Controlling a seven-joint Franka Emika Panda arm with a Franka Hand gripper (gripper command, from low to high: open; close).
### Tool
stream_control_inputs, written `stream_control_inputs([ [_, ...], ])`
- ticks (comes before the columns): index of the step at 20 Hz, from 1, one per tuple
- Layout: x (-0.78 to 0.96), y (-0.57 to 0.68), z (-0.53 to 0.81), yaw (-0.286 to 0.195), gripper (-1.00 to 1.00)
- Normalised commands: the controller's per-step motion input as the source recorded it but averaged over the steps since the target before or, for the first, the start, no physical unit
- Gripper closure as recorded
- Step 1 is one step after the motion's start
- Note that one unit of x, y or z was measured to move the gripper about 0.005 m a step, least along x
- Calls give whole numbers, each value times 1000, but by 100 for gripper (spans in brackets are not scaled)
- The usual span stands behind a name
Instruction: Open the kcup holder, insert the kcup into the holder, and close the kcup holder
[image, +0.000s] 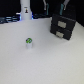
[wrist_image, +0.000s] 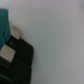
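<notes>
The claw (image: 62, 8) hangs at the far edge of the scene in the exterior view, two light-grey fingers with teal pads directly above the back of the kcup holder. Its jaws stand wide open, and it has hold of nothing. In the wrist view a teal-coloured fingertip (wrist_image: 4, 25) shows at the picture's edge.

Just below the claw sits the black boxy kcup holder (image: 63, 27), a two-drawer unit with light handles on its front; both drawers look pushed in. The wrist view catches one dark corner of it (wrist_image: 19, 62) with two pale handles.

Well apart from the claw, out on the open white table (image: 50, 60) and toward the exterior view's left, stands the small white cylindrical kcup (image: 29, 42) with its green top, upright and touching nothing else.

Farther off, along the back edge on the exterior view's left, stands the white base of the robot arm.
</notes>
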Motion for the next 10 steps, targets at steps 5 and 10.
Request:
stream_control_inputs([
  [5,-246,712,-67,-185,-100],
  [10,-250,634,-173,-193,-100],
])
